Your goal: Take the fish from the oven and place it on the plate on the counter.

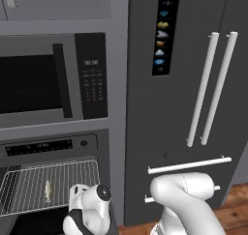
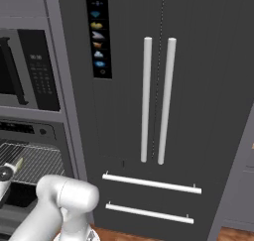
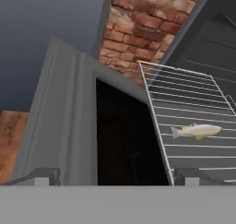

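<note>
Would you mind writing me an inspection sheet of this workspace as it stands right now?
Surface: wire rack slid out of the oven, whose door hangs open below it.
Job's things: fish lies flat on the rack, untouched; also seen at.
Clutter: nothing seen.
End effector: end effector is apart from the fish, holding nothing, fingers spread.
Cables: nothing seen.
Surroundings: microwave above the oven; dark fridge with two white vertical handles to the right; wooden floor; brick wall in the hand view.
</note>
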You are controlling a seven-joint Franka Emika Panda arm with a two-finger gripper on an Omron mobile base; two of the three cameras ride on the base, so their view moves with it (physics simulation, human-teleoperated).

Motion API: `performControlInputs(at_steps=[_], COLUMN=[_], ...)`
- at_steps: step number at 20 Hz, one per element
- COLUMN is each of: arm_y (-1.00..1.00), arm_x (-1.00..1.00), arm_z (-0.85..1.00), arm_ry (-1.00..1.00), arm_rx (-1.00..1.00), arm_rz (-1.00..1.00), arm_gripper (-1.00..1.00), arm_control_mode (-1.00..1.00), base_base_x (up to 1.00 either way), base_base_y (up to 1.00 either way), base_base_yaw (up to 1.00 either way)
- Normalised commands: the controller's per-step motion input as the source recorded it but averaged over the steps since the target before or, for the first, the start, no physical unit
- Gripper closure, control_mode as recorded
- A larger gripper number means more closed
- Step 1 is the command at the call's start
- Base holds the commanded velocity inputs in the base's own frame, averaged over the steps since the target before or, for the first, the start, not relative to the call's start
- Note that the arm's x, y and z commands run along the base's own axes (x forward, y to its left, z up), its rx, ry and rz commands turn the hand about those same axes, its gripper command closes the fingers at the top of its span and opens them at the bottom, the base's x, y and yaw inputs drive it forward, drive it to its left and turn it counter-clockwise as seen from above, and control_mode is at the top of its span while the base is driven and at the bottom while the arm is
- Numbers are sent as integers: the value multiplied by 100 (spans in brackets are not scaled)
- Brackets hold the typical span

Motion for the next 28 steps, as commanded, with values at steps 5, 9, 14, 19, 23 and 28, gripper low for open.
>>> performControlInputs(at_steps=[5, 9, 14, 19, 23, 28], arm_y=[16, 45, 42, 24, 7, 0], arm_x=[10, 0, 13, 1, -2, 0], arm_z=[96, 86, 62, 13, -9, -22], arm_ry=[0, 0, -5, -14, 3, 6], arm_rx=[0, 0, -20, -36, 1, 11], arm_rz=[5, -2, 12, 19, -70, -100], arm_gripper=[-100, -100, -100, -100, -100, -100], arm_control_mode=[-100, -100, -100, -100, -100, -100], base_base_x=[0, 0, 0, 0, 0, 0], base_base_y=[0, 0, 0, 0, 0, 0], base_base_yaw=[0, 0, 0, 0, 0, 0])
